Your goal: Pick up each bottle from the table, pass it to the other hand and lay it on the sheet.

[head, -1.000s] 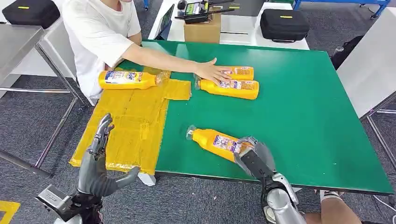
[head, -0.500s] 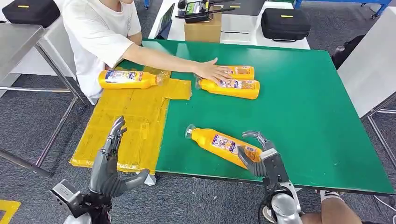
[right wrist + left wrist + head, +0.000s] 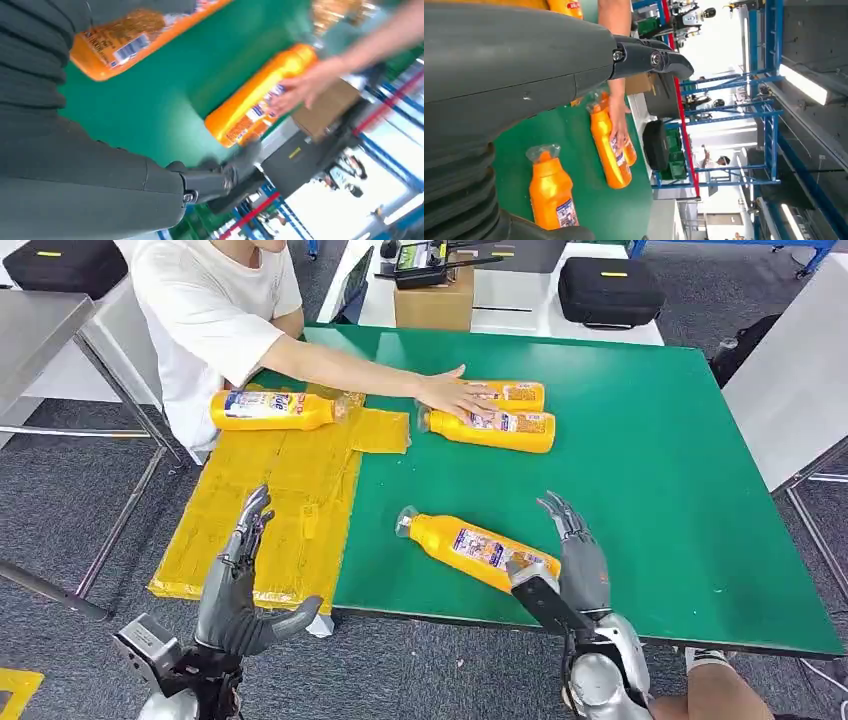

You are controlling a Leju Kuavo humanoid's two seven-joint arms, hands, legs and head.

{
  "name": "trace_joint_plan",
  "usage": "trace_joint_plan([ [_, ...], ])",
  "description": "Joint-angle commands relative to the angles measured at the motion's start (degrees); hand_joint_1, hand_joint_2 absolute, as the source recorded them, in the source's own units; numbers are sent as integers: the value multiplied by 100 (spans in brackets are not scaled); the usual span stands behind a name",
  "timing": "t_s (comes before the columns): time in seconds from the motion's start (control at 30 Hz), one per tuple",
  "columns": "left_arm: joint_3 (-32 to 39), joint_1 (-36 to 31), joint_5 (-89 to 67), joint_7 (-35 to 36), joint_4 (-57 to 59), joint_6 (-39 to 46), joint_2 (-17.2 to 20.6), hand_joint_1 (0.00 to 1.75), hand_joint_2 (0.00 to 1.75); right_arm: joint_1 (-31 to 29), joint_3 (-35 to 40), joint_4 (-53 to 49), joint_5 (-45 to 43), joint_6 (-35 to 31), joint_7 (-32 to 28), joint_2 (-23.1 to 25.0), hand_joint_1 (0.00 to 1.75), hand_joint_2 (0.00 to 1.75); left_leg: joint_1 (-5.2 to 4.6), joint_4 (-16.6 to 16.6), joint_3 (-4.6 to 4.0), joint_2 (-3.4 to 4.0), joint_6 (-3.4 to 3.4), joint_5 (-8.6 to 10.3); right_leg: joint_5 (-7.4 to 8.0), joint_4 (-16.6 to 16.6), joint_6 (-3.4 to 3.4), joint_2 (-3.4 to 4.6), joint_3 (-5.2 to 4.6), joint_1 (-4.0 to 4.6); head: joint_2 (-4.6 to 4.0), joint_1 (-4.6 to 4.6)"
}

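Note:
An orange bottle (image 3: 470, 546) (image 3: 551, 192) (image 3: 130, 40) lies on its side near the front edge of the green table (image 3: 650, 490), cap pointing left. My right hand (image 3: 565, 560) (image 3: 100, 170) stands at its base end with fingers spread and raised, holding nothing. My left hand (image 3: 240, 575) (image 3: 524, 75) hovers open over the near edge of the yellow sheet (image 3: 290, 500). Another bottle (image 3: 272, 410) lies at the sheet's far end. Two more bottles (image 3: 500, 428) (image 3: 609, 150) (image 3: 260, 97) lie side by side at the table's far middle.
A person in a white shirt sits at the far left, one hand (image 3: 455, 395) (image 3: 618, 125) (image 3: 310, 85) resting on the two far bottles. A cardboard box (image 3: 433, 302) and a black case (image 3: 608, 290) stand behind the table. The table's right half is bare green.
My right hand, earlier curled over the near bottle's base, has opened and lifted its fingers. My left hand has risen a little and moved right. The bottles lie where they were.

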Motion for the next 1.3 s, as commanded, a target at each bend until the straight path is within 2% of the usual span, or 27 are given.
trace_joint_plan([
  [0.03, -11, -149, -57, 116, 287, 2, 16, 0, 175, -873, 585, 1573, 719, 141, 651, -341, 0, 175, 2, -7, 19, 7, -3, -1, 1, -9, -6, 3, 18, 3, 2, 0],
  [0.27, 25, -209, -80, 118, 328, 15, 25, 0, 175, -1234, 633, 2484, 459, 508, 645, -285, 0, 175, 2, -8, 18, 2, -2, 1, 0, -9, -6, 0, 20, 3, 2, 2],
  [0.57, 62, -295, -121, 122, 401, 36, 31, 0, 175, -2033, 1178, 3762, 342, 1123, 925, -303, 0, 175, 4, -5, 21, 14, -3, 1, 4, -9, -7, 5, 19, 6, 2, 2],
  [0.93, 71, -347, -123, 119, 456, 40, 19, 0, 175, -2166, 1237, 3979, 306, 1179, 922, -287, 0, 175, 4, -11, 57, 3, -5, 3, 1, -11, -12, -6, 50, 7, 2, 0],
  [1.1, 63, -413, -98, 128, 567, 58, 4, 0, 175, -2562, 1760, 4632, 426, 1563, 1153, -422, 0, 175, 3, -10, 61, 12, -3, 3, 3, -11, -9, 1, 52, 5, 2, 2],
  [1.13, 63, -450, 0, 184, 642, 5, 18, 0, 175, -2732, 1976, 4869, 532, 1806, 1202, -501, 9, 175, 3, -6, 60, 21, -2, 2, 4, -8, -8, 10, 48, 5, 2, 0],
  [1.17, 70, -472, 70, 201, 691, -36, 32, 0, 175, -2787, 2003, 4929, 480, 1921, 1093, -549, 54, 175, 4, -10, 67, 24, -3, 3, 5, -13, -11, 12, 55, 7, 2, 2],
  [1.2, 74, -502, 97, 206, 747, -52, 54, 0, 175, -2851, 2035, 5003, 445, 2006, 1034, -597, 173, 175, 5, -7, 67, 27, -4, 2, 7, -11, -10, 19, 53, 7, 2, 0],
  [1.3, 109, -590, 361, 365, 934, -210, 86, 0, 175, -3138, 2299, 5240, 516, 2290, 1105, -664, 175, 175, 6, -12, 88, 15, -9, 5, 9, -19, -15, 11, 66, 9, 2, 0],
])
